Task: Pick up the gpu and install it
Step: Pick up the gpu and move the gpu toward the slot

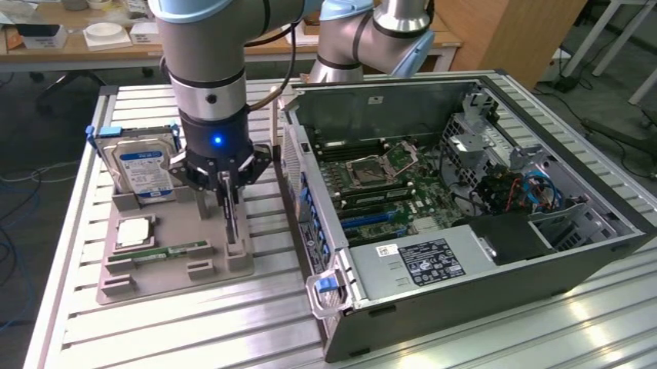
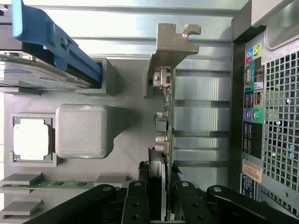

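Observation:
The gpu [image 1: 232,223] is a thin dark card standing on edge over the grey parts holder [image 1: 165,280], to the exterior view's left of the open computer case [image 1: 462,254]. My gripper [image 1: 228,188] comes straight down onto it. In the wrist view the gpu [image 2: 167,116] shows edge-on, with its grey metal end bracket [image 2: 170,51] at the far end. My gripper [image 2: 166,175] is shut on the card, one black finger pressed on each face. Whether its lower edge still rests in the holder's slot I cannot tell.
The holder also carries a silver hard drive [image 1: 144,173] in a blue-edged bracket, a processor chip [image 1: 135,231] and a green memory stick [image 1: 169,252]. The case lies open with its motherboard [image 1: 390,192] facing up. Its rear port panel [image 2: 252,116] is close beside the card.

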You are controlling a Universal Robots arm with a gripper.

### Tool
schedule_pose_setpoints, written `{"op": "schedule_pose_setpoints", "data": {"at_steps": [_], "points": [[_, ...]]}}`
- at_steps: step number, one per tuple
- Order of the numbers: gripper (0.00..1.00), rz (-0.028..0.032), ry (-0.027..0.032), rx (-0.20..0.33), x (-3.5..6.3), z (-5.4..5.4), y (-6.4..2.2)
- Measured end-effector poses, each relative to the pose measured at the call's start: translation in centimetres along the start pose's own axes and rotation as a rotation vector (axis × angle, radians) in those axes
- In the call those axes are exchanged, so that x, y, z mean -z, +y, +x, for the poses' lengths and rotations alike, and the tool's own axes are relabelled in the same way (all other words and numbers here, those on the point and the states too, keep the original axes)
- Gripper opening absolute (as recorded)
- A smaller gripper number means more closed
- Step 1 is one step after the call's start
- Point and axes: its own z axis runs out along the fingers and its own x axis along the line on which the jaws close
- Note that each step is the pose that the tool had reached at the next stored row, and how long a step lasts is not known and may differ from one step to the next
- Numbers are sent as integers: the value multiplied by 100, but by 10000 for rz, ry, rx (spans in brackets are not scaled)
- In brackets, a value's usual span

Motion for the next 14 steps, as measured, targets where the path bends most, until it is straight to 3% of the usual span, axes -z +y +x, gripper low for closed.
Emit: {"op": "schedule_pose_setpoints", "data": {"at_steps": [14], "points": [[27,-14,-1,3,31,0,1]]}}
